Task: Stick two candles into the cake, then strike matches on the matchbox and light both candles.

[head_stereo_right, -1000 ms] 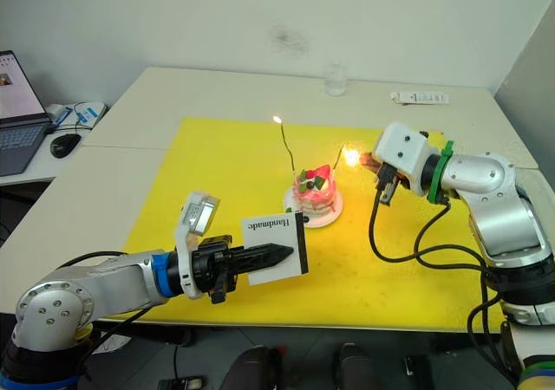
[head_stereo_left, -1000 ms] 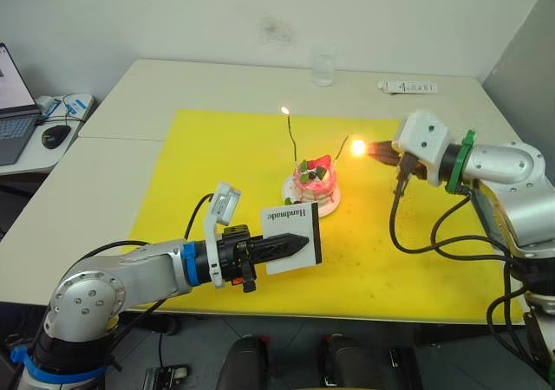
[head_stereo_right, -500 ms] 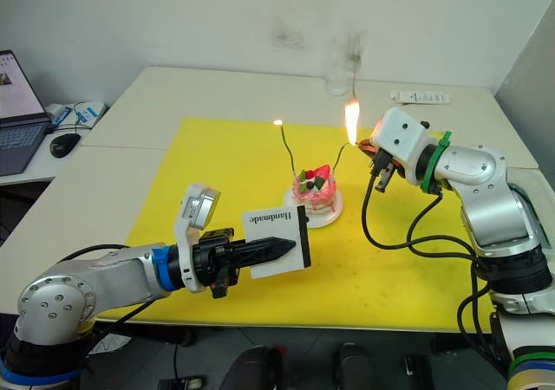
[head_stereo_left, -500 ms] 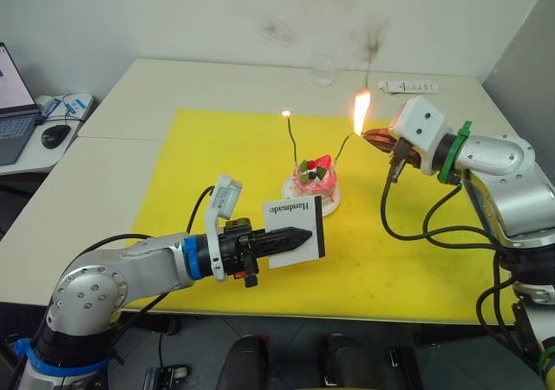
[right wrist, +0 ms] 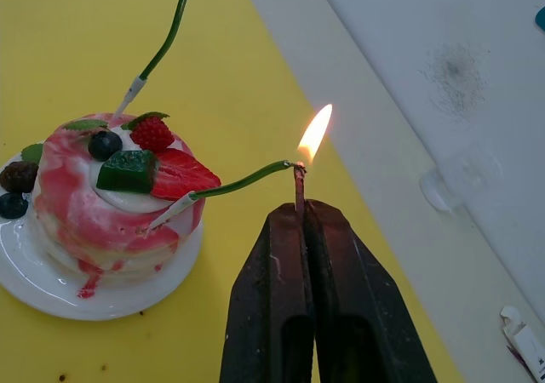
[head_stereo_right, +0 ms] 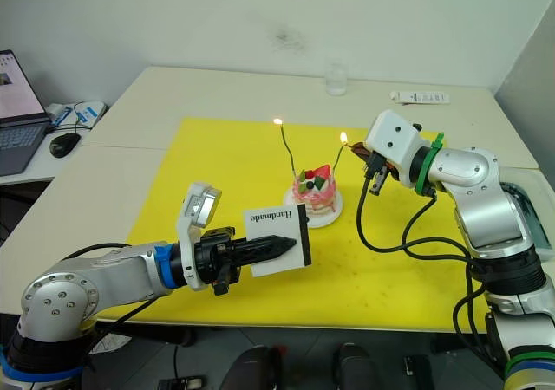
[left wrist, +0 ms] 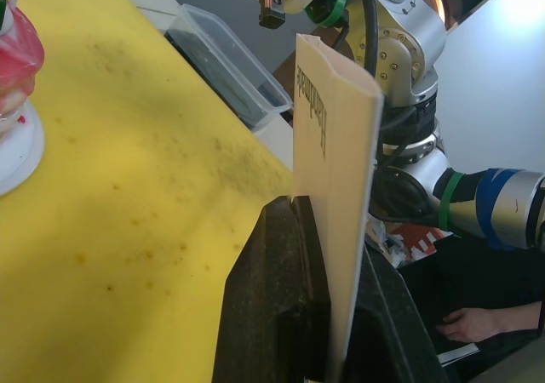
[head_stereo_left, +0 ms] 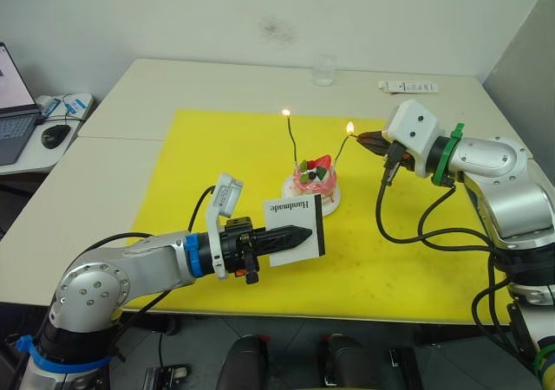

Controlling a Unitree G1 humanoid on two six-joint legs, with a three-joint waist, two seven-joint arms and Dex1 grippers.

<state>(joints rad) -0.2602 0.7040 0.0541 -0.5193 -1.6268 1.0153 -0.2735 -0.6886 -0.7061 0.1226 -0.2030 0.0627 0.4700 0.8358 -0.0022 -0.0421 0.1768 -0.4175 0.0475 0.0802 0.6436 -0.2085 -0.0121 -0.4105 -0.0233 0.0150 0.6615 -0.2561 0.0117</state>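
The pink cake (head_stereo_left: 314, 180) sits on its white plate (head_stereo_left: 298, 201) in the middle of the yellow mat. Two thin green candles stand in it: one candle (head_stereo_left: 290, 134) burns at its tip, the other candle (right wrist: 243, 180) leans toward my right gripper. My right gripper (right wrist: 299, 215) is shut on a burning match (right wrist: 299, 191), whose flame (right wrist: 313, 133) touches that leaning candle's tip. My left gripper (head_stereo_left: 299, 235) is shut on the white matchbox (head_stereo_left: 295, 230), held upright in front of the cake.
A yellow mat (head_stereo_left: 217, 165) covers the table's middle. A clear glass (head_stereo_left: 323, 69) and a small white carton (head_stereo_left: 408, 87) lie at the far edge. A laptop (head_stereo_left: 13, 104) and mouse (head_stereo_left: 55, 135) sit on a side table at left.
The large flare at the match has shrunk to a small flame. My right gripper moved slightly left, bringing the match to the leaning candle's tip. The left gripper and matchbox barely moved.
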